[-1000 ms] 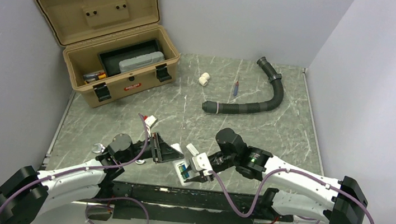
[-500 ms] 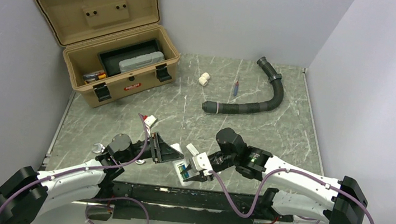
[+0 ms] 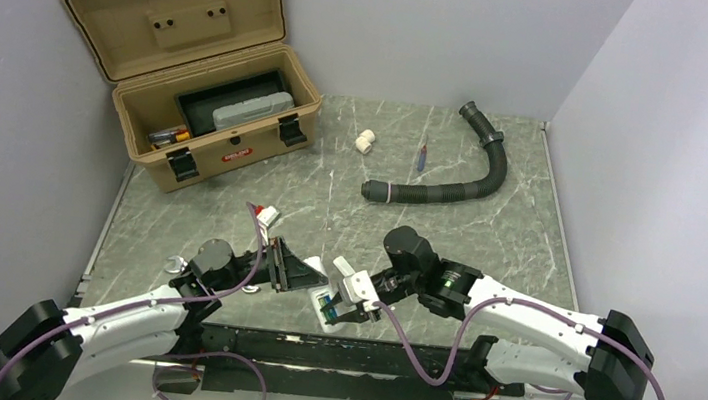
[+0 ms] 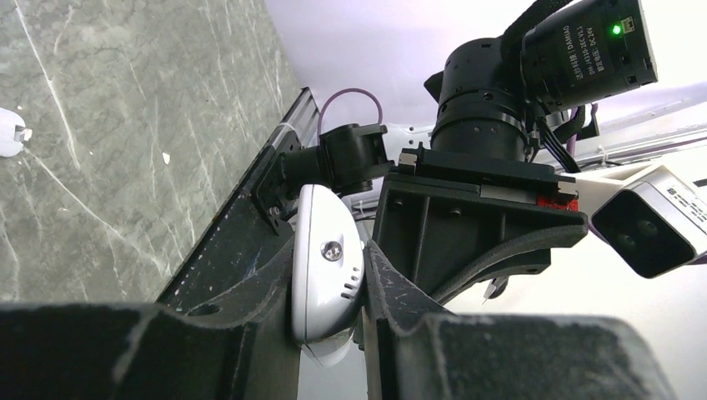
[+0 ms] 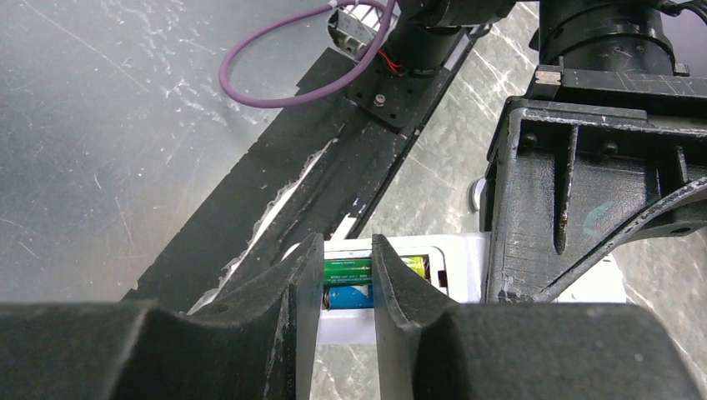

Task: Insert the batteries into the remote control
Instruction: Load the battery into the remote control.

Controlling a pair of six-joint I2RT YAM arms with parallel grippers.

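At the table's [image 3: 525, 250] six o'clock edge, the left gripper [image 4: 329, 260] clamps the remote control [image 4: 325, 279] by its sides. The right gripper [image 5: 346, 248], jaws narrowly parted, hovers over the batteries [image 5: 347, 270] seated inside it. Light, rigid and slick, the shell likely needs firm edge grips.

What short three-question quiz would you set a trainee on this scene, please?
1. True or false: the lid of the toolbox is shut.
2. Which gripper holds the remote control?
3. The two batteries lying in the remote control are: A red and black; B green and blue; C both white.
Key: 1 false, it stands open; 2 the left gripper; 3 B.
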